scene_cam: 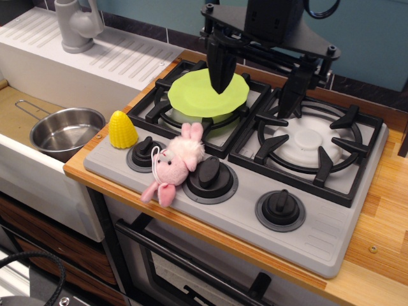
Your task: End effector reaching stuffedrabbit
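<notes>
Gripper point(255, 80) open, empty, above green plate point(208, 94); stuffedrabbit point(176, 162) on knobs near stove front edge.

Top edge cuts off the arm above the claw point(255, 80) and the faucet point(76, 25) head. Left finger hides part of the green plate point(191, 99). Oven handle point(191, 268) runs out at the bottom edge.

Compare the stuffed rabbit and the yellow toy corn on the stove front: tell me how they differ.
The stuffed rabbit is fluffy and pale pink; the toy corn is bumpy and yellow. The rabbit lies sprawled between two knobs; the corn stands upright at the panel's left corner. The rabbit has a white string loop; the corn has none. Both are small toys.
</notes>
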`<state>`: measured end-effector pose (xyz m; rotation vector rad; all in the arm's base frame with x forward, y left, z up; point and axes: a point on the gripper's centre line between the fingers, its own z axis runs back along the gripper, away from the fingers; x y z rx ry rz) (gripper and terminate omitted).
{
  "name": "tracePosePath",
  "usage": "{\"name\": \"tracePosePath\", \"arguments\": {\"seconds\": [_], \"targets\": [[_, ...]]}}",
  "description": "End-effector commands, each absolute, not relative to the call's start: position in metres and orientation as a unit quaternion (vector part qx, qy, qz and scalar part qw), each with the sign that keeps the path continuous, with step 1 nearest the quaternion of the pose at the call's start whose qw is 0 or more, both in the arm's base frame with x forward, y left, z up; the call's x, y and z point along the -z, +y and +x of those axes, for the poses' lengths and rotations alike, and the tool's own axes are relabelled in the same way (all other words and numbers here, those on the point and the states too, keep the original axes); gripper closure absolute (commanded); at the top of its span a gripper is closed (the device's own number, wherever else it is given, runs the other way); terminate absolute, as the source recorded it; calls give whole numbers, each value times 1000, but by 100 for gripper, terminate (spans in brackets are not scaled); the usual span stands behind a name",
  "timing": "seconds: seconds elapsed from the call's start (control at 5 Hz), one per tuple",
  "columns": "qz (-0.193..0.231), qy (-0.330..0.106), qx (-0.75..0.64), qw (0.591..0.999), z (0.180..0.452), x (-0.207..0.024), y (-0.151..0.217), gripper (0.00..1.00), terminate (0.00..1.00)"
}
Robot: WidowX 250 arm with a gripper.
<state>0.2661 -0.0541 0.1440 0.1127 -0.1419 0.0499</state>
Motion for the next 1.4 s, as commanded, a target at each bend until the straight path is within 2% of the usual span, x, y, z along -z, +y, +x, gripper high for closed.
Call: {"name": "tracePosePath", "arguments": {"seconds": [0.0, 0.8, 1.2], "targets": [[56, -71, -25, 996, 266, -144, -54, 0, 0], [63, -61, -28, 996, 268, -144, -62, 0, 0], [73, -115, 20, 991, 278, -126, -12, 0, 0]]}}
